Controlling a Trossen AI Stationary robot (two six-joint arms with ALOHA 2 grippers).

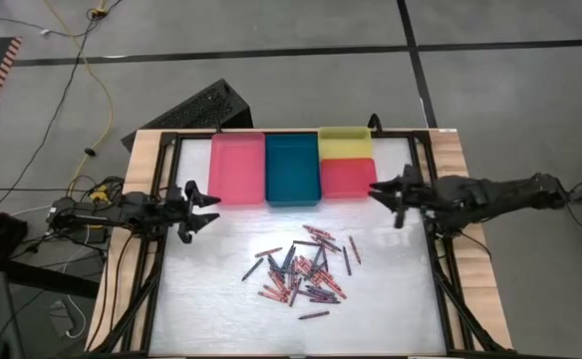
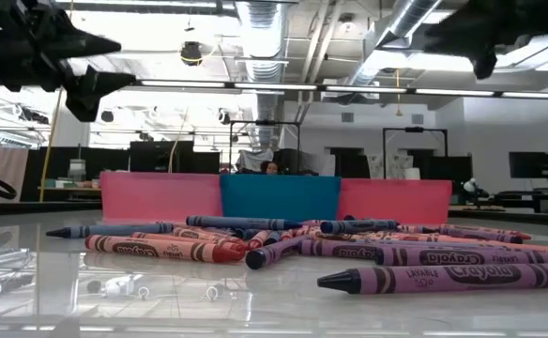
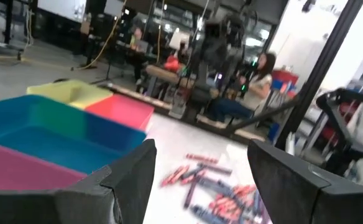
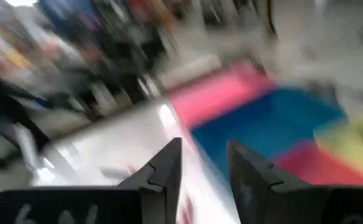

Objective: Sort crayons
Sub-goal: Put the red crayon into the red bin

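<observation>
High view: crayons (image 1: 303, 266) heaped mid-table, nearer the front edge; pink tray (image 1: 236, 169), teal tray (image 1: 292, 170), yellow tray (image 1: 345, 143), red tray (image 1: 348, 178) along the back edge; left gripper (image 1: 208, 208) open by the left edge, right gripper (image 1: 380, 189) parted, empty, beside the red tray; low view: crayons lie before the trays (nothing between); wrist views: both grippers' fingers apart.

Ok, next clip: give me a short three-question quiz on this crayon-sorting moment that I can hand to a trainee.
1. True or false: some crayons already lie in the teal tray.
2. Which tray sits nearest the right end effector? A) pink tray B) teal tray C) red tray
3. Fill in: the left end effector is open and holds ______.

Key
1. False: the crayons lie in a loose pile on the table, and the trays show none.
2. C
3. nothing; it hangs above the table's left side, clear of the pile.
</observation>
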